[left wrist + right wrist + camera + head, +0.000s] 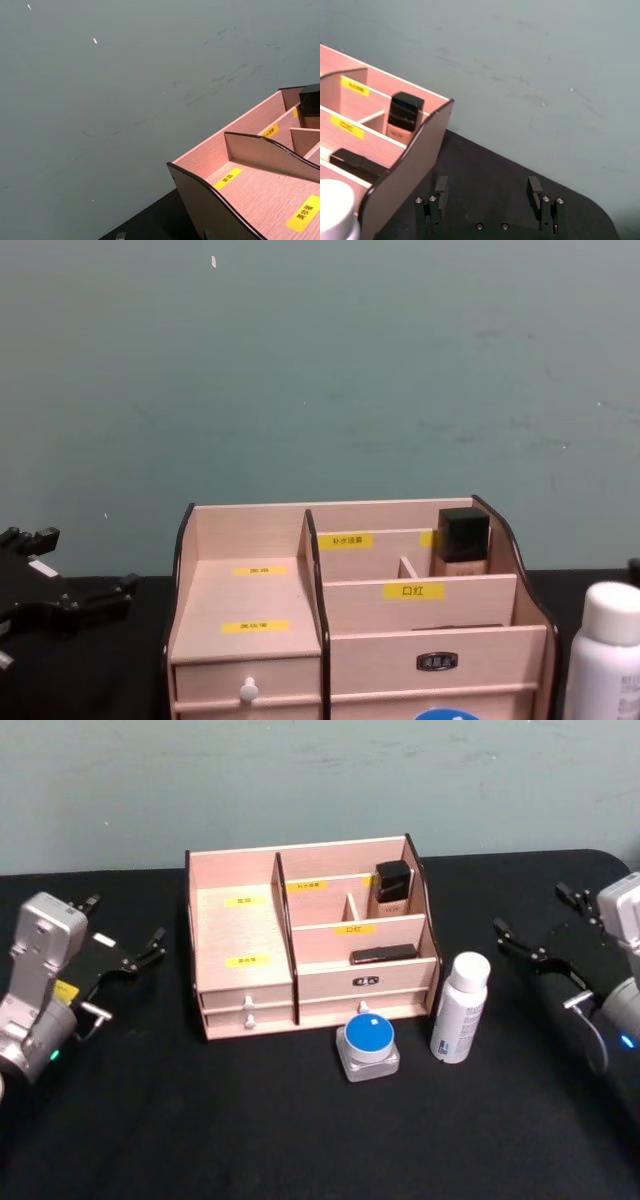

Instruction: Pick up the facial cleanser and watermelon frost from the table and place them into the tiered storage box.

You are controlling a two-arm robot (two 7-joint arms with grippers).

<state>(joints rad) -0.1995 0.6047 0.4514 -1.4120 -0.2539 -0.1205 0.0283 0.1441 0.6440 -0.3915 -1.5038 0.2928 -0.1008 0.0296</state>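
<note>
Nothing's picked up yet. The cleanser bottle (460,1006) and the blue-lidded jar (368,1048) stand on the worktop (200,1120) just in front of the wooden organiser (240,935). Left pincer (125,925) and right pincer (530,910) hang released either side. Next up, I'd guess, the right one closes around the bottle.

Dim, even light; maybe slightly soft.

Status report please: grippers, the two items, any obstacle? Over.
Left gripper and right gripper open, jaws empty, flanking the tiered storage box. Facial cleanser and watermelon frost upright on table before it. Nothing in the way.
</note>
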